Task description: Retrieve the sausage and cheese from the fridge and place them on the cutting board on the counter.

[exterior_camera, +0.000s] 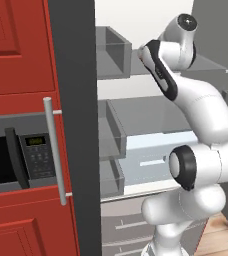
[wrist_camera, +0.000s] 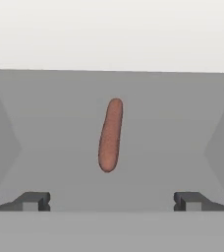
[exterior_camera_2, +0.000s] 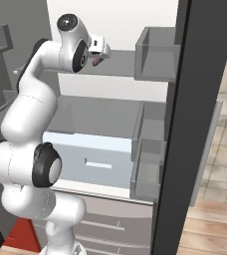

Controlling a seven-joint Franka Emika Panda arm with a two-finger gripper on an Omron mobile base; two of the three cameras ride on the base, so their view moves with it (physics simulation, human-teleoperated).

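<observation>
my hand is spread wide, holding nothing, fingertips well apart. ahead between them, clear of both, the sausage lies lengthwise on a grey fridge shelf, open room either side, white back wall beyond.

Microwave cut off by left edge; fridge door cropped top and bottom; gripper fingertips hidden behind wrist.
</observation>
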